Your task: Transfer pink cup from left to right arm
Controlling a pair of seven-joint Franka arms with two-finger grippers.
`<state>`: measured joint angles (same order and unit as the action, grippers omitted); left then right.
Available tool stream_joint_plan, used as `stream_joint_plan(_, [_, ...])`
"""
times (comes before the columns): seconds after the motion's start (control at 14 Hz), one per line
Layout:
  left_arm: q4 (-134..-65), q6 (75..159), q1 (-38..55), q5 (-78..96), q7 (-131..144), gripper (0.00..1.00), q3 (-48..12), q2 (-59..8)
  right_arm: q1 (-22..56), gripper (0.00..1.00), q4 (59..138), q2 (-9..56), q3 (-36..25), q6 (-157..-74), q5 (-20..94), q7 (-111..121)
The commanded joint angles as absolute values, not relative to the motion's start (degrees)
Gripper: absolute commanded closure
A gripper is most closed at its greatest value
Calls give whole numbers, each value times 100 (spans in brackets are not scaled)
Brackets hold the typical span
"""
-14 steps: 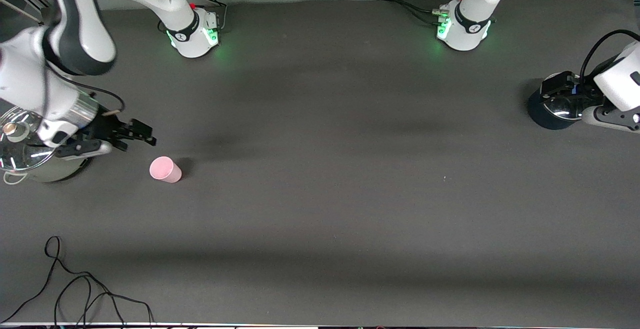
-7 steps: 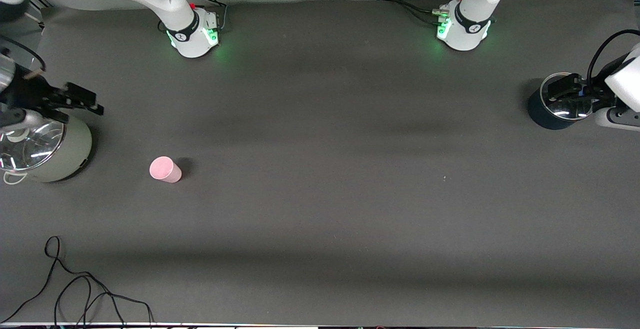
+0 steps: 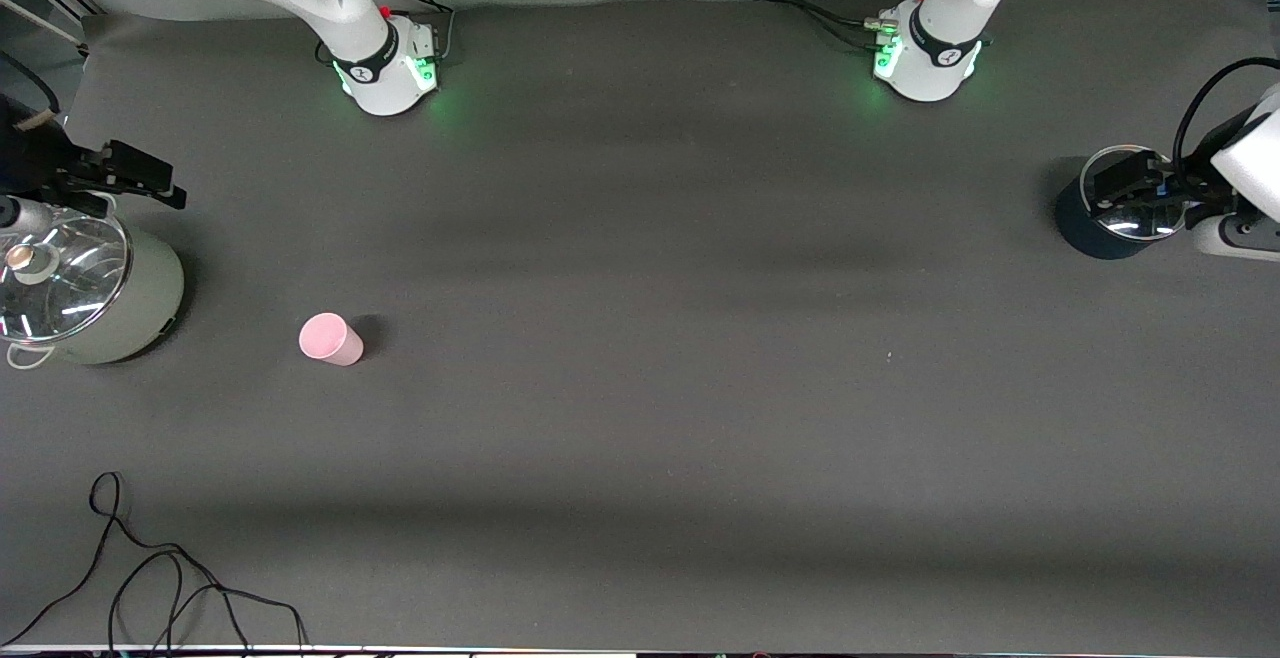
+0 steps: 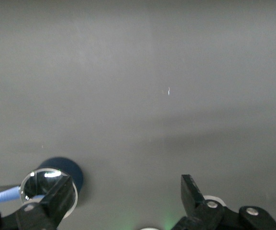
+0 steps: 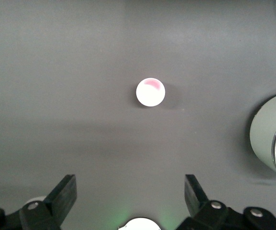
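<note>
The pink cup stands alone on the dark table, beside a pale green pot and apart from both grippers. It also shows in the right wrist view, well ahead of the jaws. My right gripper is open and empty, up over the table at the pale green pot's rim; its jaws stand wide apart in the right wrist view. My left gripper is open and empty over a dark blue pot at the left arm's end of the table; it also shows in the left wrist view.
The pale green pot with a glass lid stands at the right arm's end; its wall shows in the right wrist view. The dark blue pot with a glass lid also shows in the left wrist view. A black cable lies near the front edge.
My right gripper has drawn back from beside the pink cup toward the right arm's end of the table, up over the pale green pot's rim. The cup has not moved. The left gripper has barely shifted.
</note>
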<state>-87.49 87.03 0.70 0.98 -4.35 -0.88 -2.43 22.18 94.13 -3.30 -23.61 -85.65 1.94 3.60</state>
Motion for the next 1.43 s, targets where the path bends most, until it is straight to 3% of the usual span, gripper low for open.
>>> stream_joint_plan(0.0, [-9009, 8956, 70, 62, -150, 1, -114, -44, 2268, 0, 9211, -211, -2347, -8438, 70, 229])
stream_joint_plan(0.36, [-8939, 8790, 97, 167, 621, 0, -123, -53, 2312, 0, 9290, -237, -2295, -8306, 27, 246])
stream_joint_plan(0.79, [-8938, 8850, 97, 35, 151, 0, -141, -114, 669, 0, 9168, -185, -161, -8340, -394, 255])
stream_joint_plan(1.0, [-8938, 8859, 88, 18, 105, 0, -141, -114, 694, 0, 8738, 131, -149, -8411, -369, 229])
stream_joint_plan(1.36, [-8938, 8851, 106, -202, 61, 0, -149, -114, 633, 0, 8675, 35, -123, -8701, -150, 211])
